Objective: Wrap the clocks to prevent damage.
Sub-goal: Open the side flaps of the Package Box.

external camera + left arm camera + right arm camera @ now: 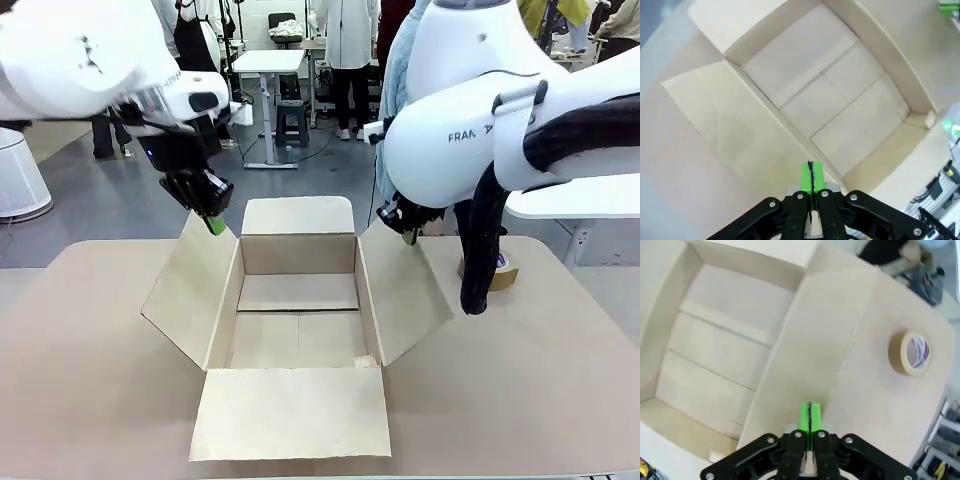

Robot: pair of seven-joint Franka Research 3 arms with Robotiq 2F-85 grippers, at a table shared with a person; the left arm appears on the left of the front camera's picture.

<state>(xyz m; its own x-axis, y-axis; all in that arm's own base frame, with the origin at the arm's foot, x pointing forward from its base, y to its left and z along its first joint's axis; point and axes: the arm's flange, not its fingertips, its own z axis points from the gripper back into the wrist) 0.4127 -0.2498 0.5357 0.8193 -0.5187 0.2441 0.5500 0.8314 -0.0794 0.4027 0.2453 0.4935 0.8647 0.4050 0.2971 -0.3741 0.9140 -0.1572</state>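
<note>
Tools both pinched together, empty, left tool [214,222] above box [298,255] flap; right tool [408,236] above opposite flap

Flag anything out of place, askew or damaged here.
Little stands out. The cardboard box sits open, flaps splayed, looking undamaged. One small pale scrap lies in its near right corner; what it is I cannot tell. The tape roll rests flat beside it.

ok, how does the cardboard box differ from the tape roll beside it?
The cardboard box is large and rectangular; the tape roll is small and round. The box sits mid-table with all four flaps splayed open; the roll lies flat to its right, beyond the right flap. Both are tan and rest on the table.
</note>
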